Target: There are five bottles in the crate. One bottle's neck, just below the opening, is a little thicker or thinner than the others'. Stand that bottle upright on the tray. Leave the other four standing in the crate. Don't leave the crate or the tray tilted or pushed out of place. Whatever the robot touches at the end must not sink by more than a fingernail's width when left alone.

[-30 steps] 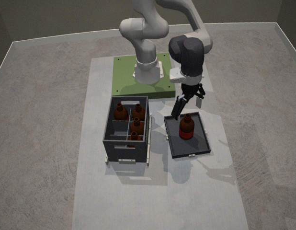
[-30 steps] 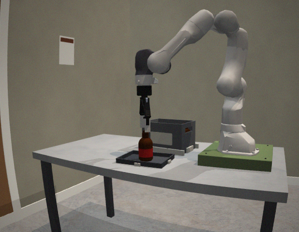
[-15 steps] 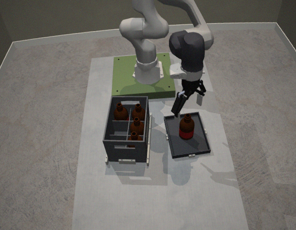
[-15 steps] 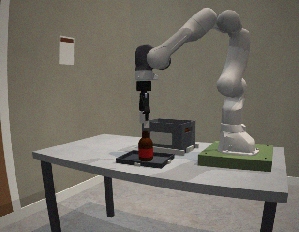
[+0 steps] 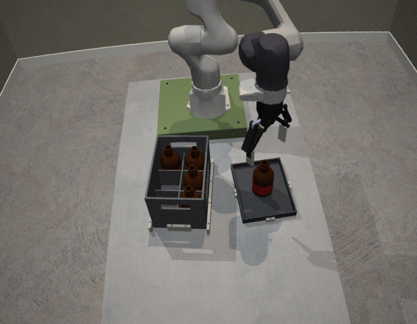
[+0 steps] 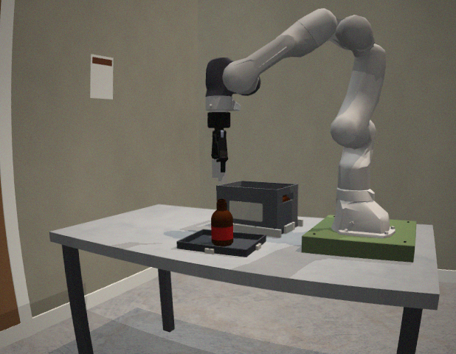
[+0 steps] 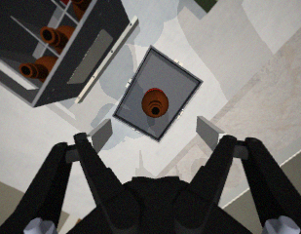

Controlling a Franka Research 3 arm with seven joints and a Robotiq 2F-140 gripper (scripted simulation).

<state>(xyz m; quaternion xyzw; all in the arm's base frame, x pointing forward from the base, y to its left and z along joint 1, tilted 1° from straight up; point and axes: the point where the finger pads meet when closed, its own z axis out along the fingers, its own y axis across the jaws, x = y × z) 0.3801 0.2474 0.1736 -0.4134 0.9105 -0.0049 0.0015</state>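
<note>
Top: one bottle (image 5: 262, 179) (image 6: 221, 226) (image 7: 155, 103) stands upright on the tray (image 5: 268, 217) (image 6: 228, 252) (image 7: 135, 133); four remain in the crate (image 5: 177, 212) (image 6: 288, 214) (image 7: 57, 83). Exterior: the gripper (image 5: 266, 143) (image 6: 218, 175) (image 7: 153, 125) hangs above the bottle, clear of its mouth. Wrist: the fingers are wide apart, nothing between them. Placement appears complete; the next move presumably calls for straight withdrawal, although neck thickness cannot be judged.

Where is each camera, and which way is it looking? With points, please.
Top: high up, facing down at the crate (image 5: 177, 213) (image 6: 287, 213) (image 7: 53, 90) and tray (image 5: 269, 220) (image 6: 213, 248) (image 7: 135, 132); arm and tool show.
Exterior: beside the table, looking across; whole arm shows.
Wrist: on the arm's end, looking past the open tool (image 5: 266, 141) (image 6: 218, 175) (image 7: 154, 128) down at the tray; fingers show.
Top and wrist share looking down.
</note>
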